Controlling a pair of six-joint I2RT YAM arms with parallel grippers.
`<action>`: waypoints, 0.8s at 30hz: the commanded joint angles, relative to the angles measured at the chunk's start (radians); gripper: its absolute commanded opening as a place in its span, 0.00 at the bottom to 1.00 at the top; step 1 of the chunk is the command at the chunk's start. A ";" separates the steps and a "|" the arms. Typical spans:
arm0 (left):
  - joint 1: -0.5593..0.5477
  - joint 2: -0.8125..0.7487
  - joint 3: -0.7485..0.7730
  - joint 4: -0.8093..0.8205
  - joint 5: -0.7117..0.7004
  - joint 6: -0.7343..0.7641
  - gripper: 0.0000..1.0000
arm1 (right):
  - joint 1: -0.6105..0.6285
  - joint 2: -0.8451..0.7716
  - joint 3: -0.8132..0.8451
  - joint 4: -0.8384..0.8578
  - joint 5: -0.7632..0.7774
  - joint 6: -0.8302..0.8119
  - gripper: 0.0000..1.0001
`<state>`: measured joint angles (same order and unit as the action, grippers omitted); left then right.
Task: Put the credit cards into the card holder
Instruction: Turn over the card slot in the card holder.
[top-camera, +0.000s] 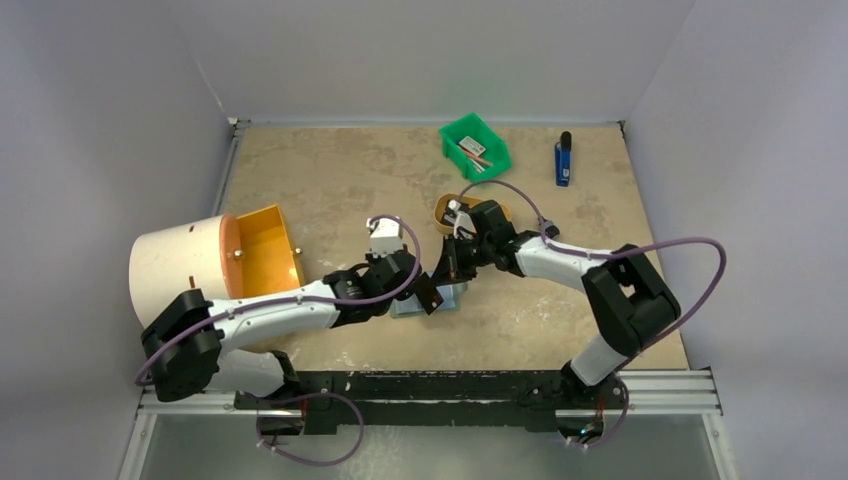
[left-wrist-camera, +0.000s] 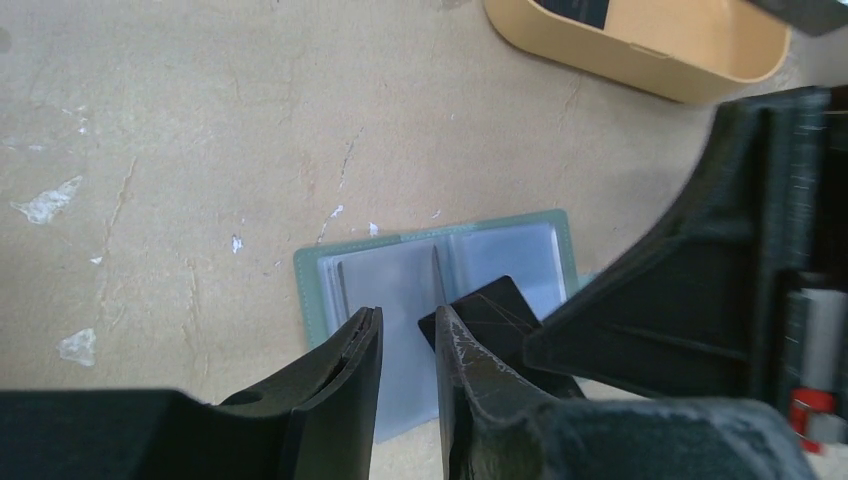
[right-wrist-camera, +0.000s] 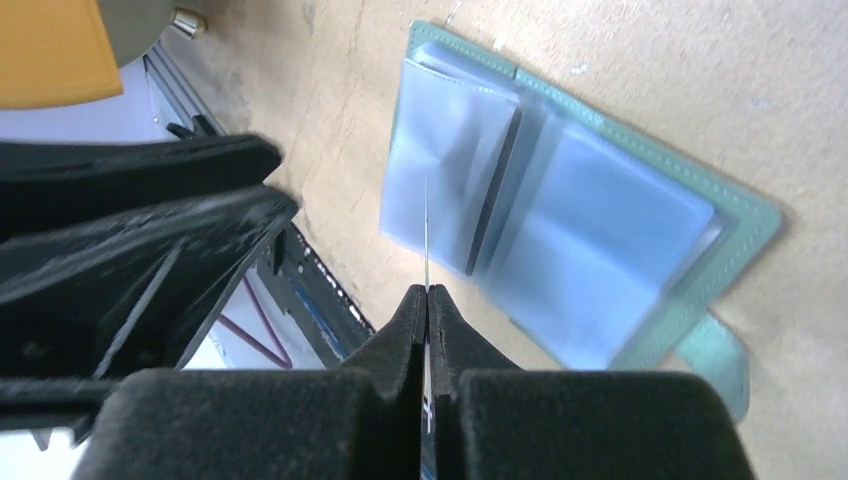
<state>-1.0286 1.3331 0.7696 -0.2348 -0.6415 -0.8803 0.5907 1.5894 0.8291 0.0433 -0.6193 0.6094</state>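
Note:
The card holder (left-wrist-camera: 500, 250) lies open on the table, a grey-green wallet with pale blue pockets facing up (right-wrist-camera: 600, 230). My right gripper (right-wrist-camera: 427, 290) is shut on a credit card (right-wrist-camera: 426, 230), seen edge-on as a thin line just above the wallet's left page. From the left wrist, that black card (left-wrist-camera: 505, 312) shows flat over the wallet, beside my left gripper (left-wrist-camera: 407, 315). The left gripper's jaws stand apart with nothing between them. In the top view both grippers (top-camera: 432, 292) (top-camera: 452, 268) meet over the card holder (top-camera: 452, 297).
A tan oval tray (left-wrist-camera: 640, 50) with a black card in it sits just beyond the wallet. A green bin (top-camera: 475, 145) and a blue object (top-camera: 563, 158) lie at the back. A white drum with an orange inside (top-camera: 200, 265) stands at the left.

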 joint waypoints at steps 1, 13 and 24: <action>0.003 -0.062 -0.021 0.029 -0.024 -0.011 0.26 | 0.018 0.084 0.075 0.017 0.013 0.015 0.00; 0.020 0.072 -0.064 0.162 0.029 0.015 0.11 | 0.028 0.057 0.072 -0.018 0.058 0.042 0.00; 0.042 0.126 -0.083 0.144 0.008 -0.009 0.00 | -0.012 -0.037 -0.004 -0.052 0.141 0.072 0.00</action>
<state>-0.9947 1.4628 0.6971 -0.1120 -0.6060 -0.8726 0.5995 1.5501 0.8352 0.0021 -0.5034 0.6727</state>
